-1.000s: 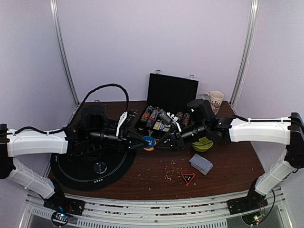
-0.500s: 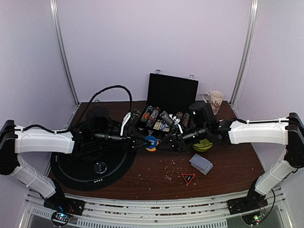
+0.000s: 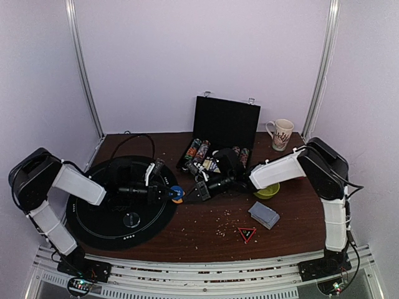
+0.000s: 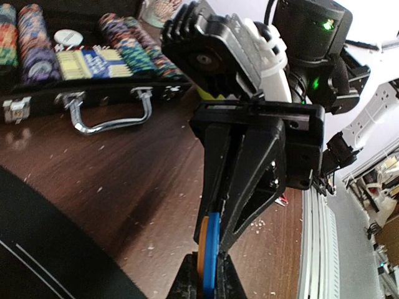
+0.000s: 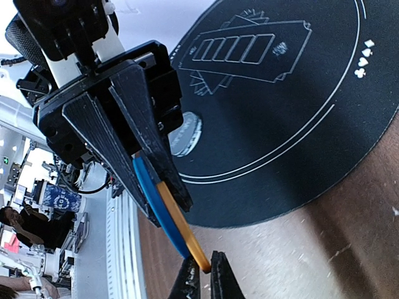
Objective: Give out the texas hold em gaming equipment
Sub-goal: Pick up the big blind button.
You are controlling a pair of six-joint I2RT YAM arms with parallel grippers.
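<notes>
A blue disc (image 4: 212,246) and an orange disc (image 4: 202,244) are stacked face to face and held on edge between both grippers, just above the wooden table by the right rim of the black round mat (image 3: 93,212). My left gripper (image 4: 209,277) is shut on both discs. My right gripper (image 5: 204,274) comes from the opposite side and pinches the rim of the orange disc (image 5: 187,232), with the blue disc (image 5: 148,190) beside it. From above, the discs (image 3: 177,195) sit between the left gripper (image 3: 167,193) and the right gripper (image 3: 189,192). The grey-blue deck (image 3: 264,213) lies at the right.
An open black chip case (image 3: 227,121) with rows of chips (image 3: 198,149) stands behind the grippers. A yellow-green bowl (image 3: 268,190) and a patterned mug (image 3: 282,133) are at the right. A clear disc (image 3: 131,219) lies on the mat. A red triangle (image 3: 247,234) lies near the front.
Both grippers and the discs between them have moved left and nearer, from in front of the case to the mat's right rim. Both arms have folded back.
</notes>
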